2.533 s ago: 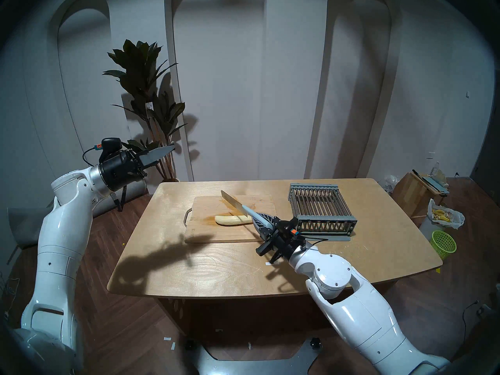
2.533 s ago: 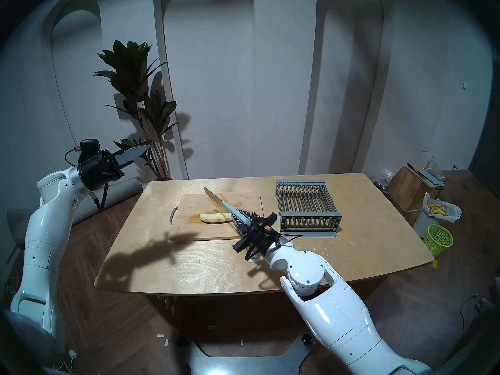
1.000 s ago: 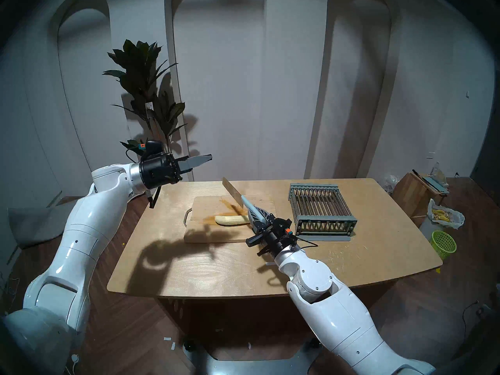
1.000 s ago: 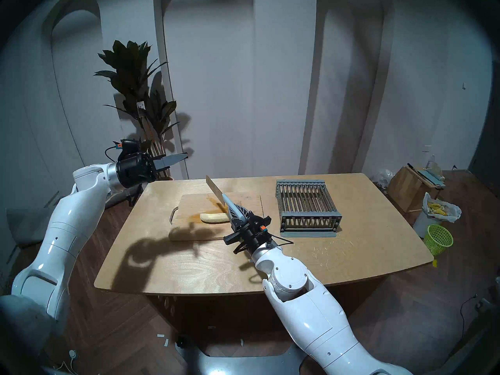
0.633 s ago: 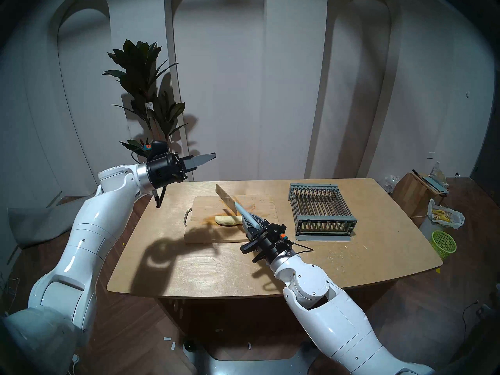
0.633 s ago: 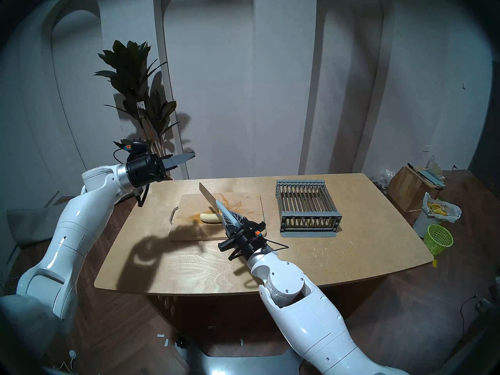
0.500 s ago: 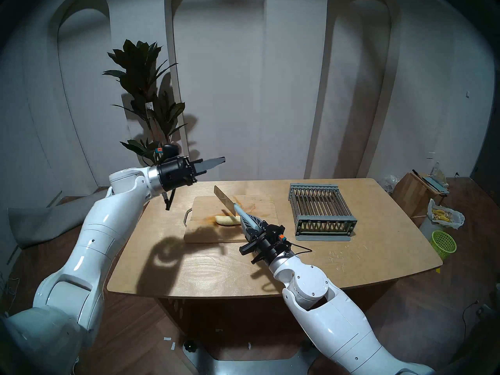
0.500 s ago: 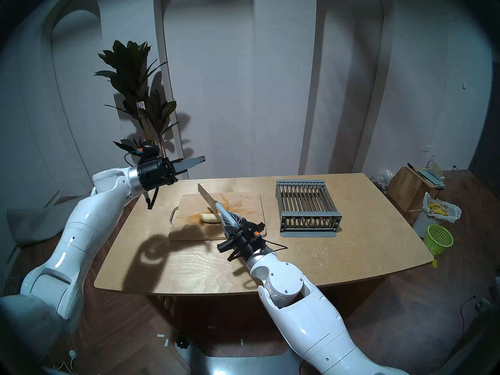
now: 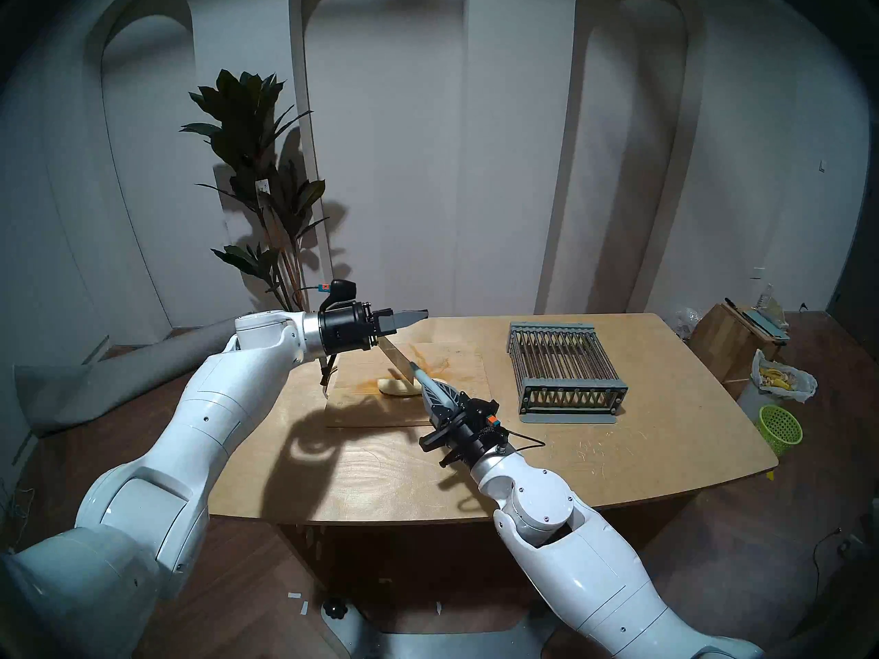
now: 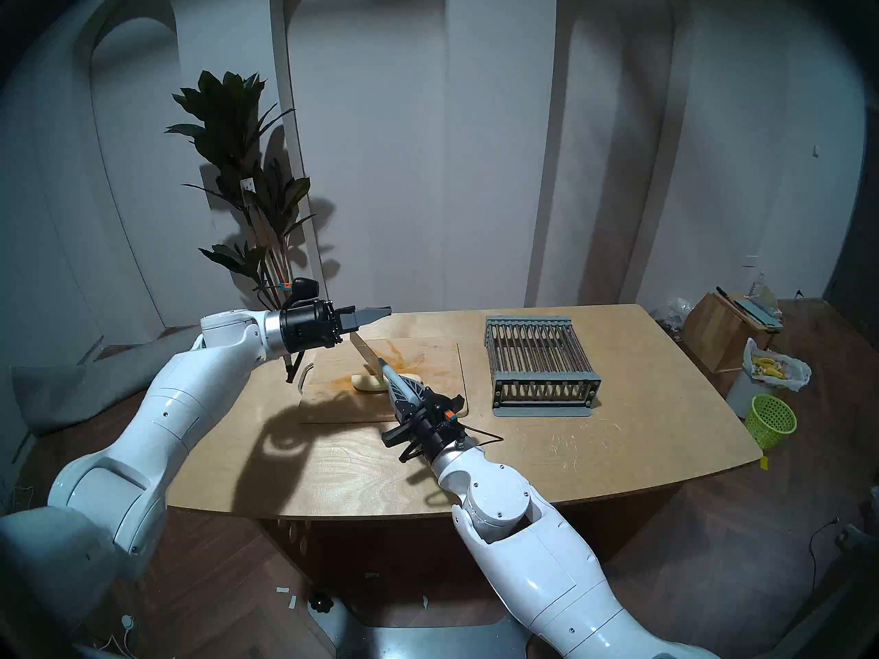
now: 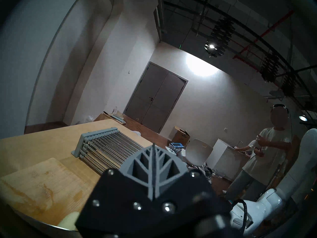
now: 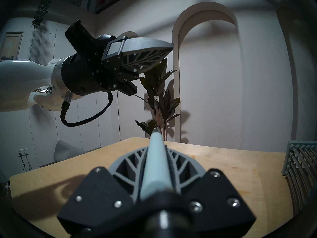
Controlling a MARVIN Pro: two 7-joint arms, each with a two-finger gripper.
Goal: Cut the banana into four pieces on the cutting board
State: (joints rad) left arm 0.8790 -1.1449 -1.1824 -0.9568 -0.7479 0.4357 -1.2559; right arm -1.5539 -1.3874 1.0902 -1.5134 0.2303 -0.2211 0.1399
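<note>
Left gripper [image 9: 413,316], fingers closed empty, swung in above cutting board [image 9: 463,382]; right gripper [image 9: 440,396] clamped knife [image 9: 397,358] over banana [image 9: 397,388], uncut.

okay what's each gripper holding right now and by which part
The right gripper is shut on the knife, clamping its pale blue handle, blade out over the cutting board. The left gripper is shut and holds nothing.

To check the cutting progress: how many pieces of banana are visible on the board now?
1. The banana lies whole on the cutting board near its middle, under the knife; its right end shows just past the right gripper's fingers.
</note>
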